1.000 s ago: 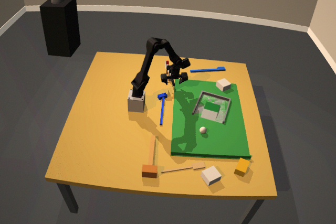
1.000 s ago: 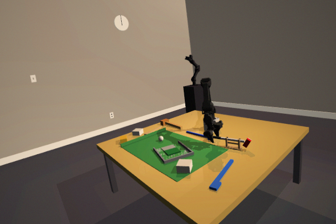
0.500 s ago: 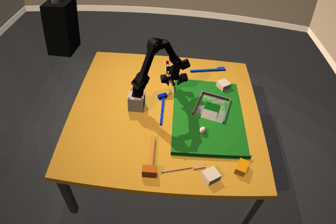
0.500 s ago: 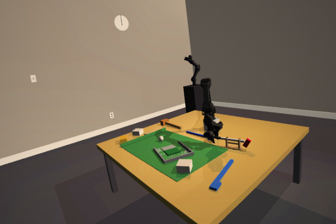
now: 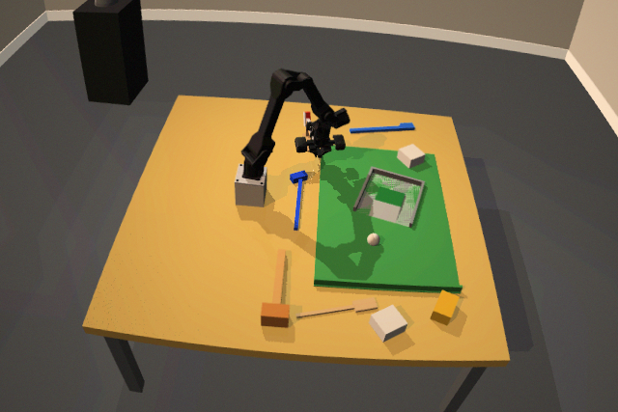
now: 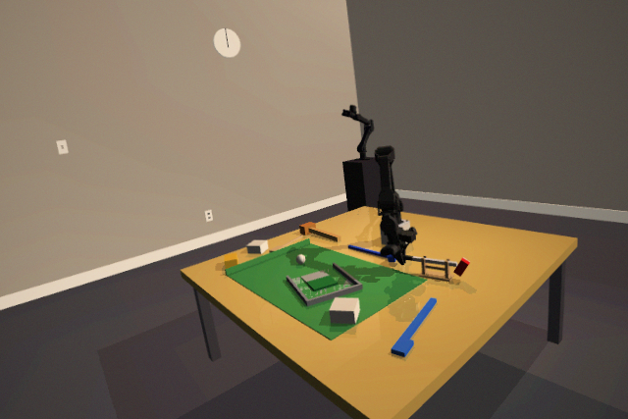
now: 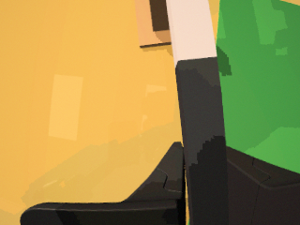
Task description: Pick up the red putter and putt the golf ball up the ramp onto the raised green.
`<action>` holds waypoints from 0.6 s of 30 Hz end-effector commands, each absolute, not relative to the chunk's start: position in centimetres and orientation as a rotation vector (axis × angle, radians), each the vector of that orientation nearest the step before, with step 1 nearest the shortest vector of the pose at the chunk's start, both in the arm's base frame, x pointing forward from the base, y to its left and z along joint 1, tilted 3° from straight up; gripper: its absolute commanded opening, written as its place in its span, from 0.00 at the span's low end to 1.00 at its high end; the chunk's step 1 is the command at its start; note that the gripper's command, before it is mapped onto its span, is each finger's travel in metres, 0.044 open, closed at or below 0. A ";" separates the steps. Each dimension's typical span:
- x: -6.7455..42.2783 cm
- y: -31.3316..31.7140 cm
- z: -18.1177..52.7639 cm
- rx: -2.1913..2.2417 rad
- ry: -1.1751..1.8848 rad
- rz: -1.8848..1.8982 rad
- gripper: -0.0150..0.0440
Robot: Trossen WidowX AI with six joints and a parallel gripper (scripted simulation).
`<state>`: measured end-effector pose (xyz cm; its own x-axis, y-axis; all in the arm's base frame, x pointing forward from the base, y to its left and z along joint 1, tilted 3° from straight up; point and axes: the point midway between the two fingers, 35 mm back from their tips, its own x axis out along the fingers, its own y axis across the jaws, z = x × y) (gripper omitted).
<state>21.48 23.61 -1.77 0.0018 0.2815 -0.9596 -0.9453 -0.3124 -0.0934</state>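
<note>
Grey-floored room [image 5: 199, 58], wooden table [image 5: 164, 228] (green mat [image 5: 399, 258])

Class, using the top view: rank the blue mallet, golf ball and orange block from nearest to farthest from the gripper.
1. Blue mallet, just below-left of the gripper.
2. Golf ball, lower on the green mat.
3. Orange block, off the mat's near-right corner.

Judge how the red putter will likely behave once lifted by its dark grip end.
The putter looks stiff: its shaft runs straight in the wrist view. The gripper is shut on the far end from the red head, so the head side may sag or swing. The narrow grip could twist between the fingers.
</note>
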 end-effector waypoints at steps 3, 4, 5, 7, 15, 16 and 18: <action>21.6 23.8 -0.2 -1.246 0.786 1.524 0.25; 21.6 23.8 0.5 -1.246 0.785 1.524 0.25; 21.6 23.8 1.2 -1.245 0.786 1.524 0.25; 21.5 23.8 2.6 -1.245 0.786 1.525 0.25; 20.7 23.3 8.1 -1.244 0.787 1.526 0.25; 20.7 23.3 8.2 -1.244 0.787 1.526 0.25; 21.1 23.3 7.4 -1.253 0.790 1.519 0.25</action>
